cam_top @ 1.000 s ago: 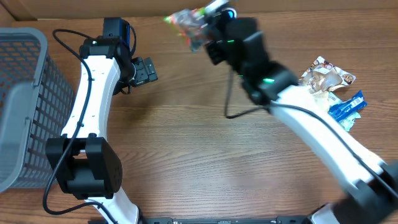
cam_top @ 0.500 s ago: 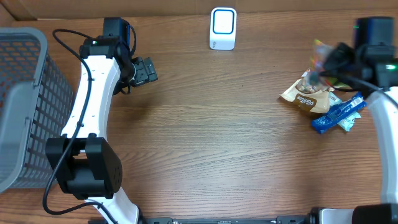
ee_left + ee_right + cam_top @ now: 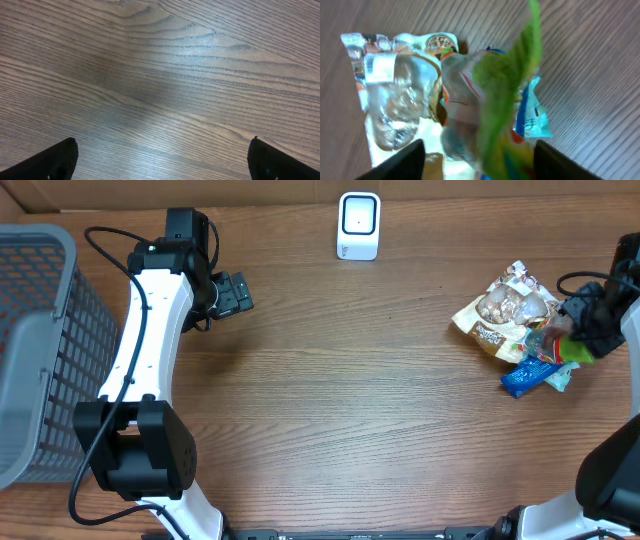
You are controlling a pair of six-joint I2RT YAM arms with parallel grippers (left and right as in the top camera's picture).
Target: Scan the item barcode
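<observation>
Right claw (image 3: 479, 152) spread around a clear, green-topped plastic packet (image 3: 490, 95); left claw (image 3: 162, 147) spread wide over the brown wooden surface (image 3: 160, 75).

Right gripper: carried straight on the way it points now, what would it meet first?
The green-and-clear packet between the right gripper's spread fingers, probably almost at once; the brown snack bag lies just behind it. Blur leaves the gap unclear.
</observation>
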